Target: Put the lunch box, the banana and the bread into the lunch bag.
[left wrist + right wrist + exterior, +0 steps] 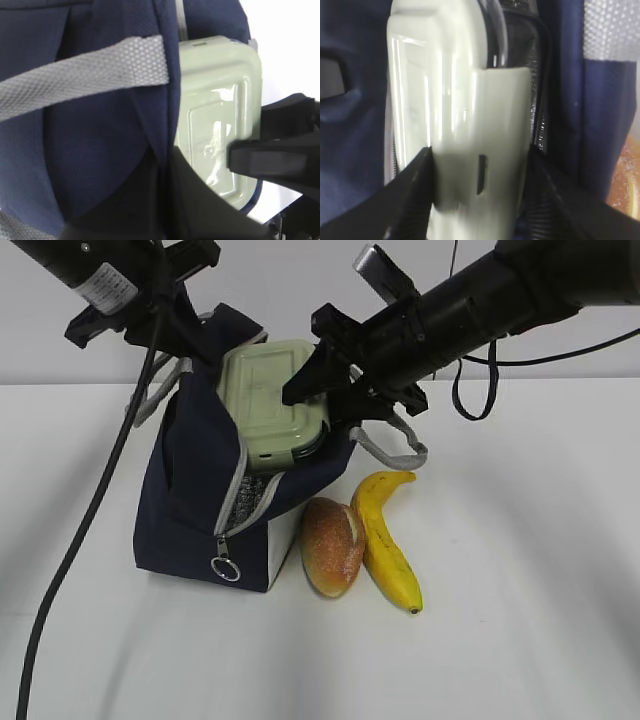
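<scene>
The navy lunch bag stands open at the left-centre of the table, its zipper ring hanging at the front. My right gripper is shut on the lunch box, which sits tilted on edge in the bag's mouth with its sage-green lid facing out. In the right wrist view my right gripper clamps the lunch box at its clip end. My left gripper is shut on the bag's upper back edge; in the left wrist view it pinches navy fabric. The bread and the banana lie beside the bag.
Grey strap handles hang at the bag's back left and right. A black cable runs down from the left arm across the table's left side. The white table extends to the right and front.
</scene>
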Available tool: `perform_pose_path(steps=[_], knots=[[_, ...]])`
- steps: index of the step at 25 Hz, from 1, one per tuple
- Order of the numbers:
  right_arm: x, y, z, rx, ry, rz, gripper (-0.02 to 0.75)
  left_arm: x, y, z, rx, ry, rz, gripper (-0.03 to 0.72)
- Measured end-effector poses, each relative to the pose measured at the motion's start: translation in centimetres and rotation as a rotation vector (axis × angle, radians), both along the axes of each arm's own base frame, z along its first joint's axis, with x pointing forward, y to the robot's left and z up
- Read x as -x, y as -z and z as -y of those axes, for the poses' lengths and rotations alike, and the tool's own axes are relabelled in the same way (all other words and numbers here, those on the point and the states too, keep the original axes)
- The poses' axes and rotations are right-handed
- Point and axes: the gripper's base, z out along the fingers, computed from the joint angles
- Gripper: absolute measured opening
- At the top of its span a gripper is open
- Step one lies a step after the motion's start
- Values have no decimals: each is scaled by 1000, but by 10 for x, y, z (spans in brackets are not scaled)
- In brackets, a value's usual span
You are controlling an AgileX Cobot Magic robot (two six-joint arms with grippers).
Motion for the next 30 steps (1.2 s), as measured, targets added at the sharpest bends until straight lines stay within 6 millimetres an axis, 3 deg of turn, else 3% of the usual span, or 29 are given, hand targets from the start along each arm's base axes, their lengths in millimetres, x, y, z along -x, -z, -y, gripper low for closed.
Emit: perform_pose_path(steps=[12, 21, 30], knots=[[2, 20, -29, 15, -40, -43, 383, 1, 5, -9, -119, 17, 2, 0], [-4, 25, -34, 23, 8, -28, 383, 1, 6, -9, -127, 22, -6, 0], [-21, 56, -45, 19, 19, -90, 383, 2, 6, -9, -129, 23, -9, 0]])
